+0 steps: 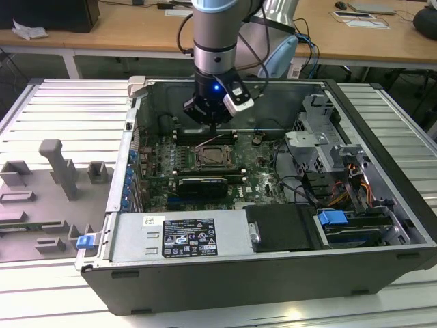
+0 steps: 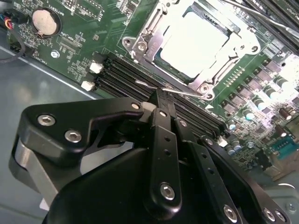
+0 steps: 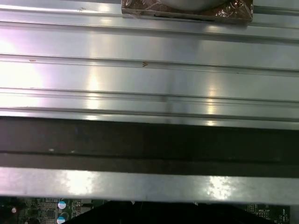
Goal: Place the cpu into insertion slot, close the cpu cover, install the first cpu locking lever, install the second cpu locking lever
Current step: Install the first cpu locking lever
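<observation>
The tool (image 2: pixel 162 95) is hanging closed, tips meeting beside a thin locking lever (image 2: pixel 187 93) lying along the edge of the insertion slot (image 1: pixel 215 158); the cpu (image 2: pixel 196 42) is lying flat inside, facing up, framed by the cpu cover (image 2: pixel 148 41).

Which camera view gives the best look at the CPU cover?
The second wrist view: the thin square silvery metal cpu cover sits close up, framing the pale cpu. The exterior view shows it small, near the gripper. The first wrist view faces ribbed metal panels.
</observation>
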Controlling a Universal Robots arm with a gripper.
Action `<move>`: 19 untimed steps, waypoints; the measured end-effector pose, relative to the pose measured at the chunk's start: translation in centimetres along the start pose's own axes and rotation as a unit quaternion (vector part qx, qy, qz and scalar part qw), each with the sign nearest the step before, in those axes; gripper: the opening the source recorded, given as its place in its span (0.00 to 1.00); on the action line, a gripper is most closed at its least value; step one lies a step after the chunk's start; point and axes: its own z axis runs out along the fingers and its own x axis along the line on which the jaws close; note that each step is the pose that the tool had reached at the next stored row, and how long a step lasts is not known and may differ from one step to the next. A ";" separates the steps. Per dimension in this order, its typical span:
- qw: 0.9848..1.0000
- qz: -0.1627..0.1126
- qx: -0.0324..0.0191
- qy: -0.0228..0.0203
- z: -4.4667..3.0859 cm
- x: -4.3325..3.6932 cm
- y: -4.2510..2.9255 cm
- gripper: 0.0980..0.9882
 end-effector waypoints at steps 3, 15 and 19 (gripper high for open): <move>1.000 -0.001 0.000 0.000 0.15 -0.30 0.01 0.01; 1.000 -0.002 0.000 0.000 0.92 -1.04 -0.08 0.01; 1.000 -0.002 0.000 0.000 1.36 -1.15 -0.12 0.01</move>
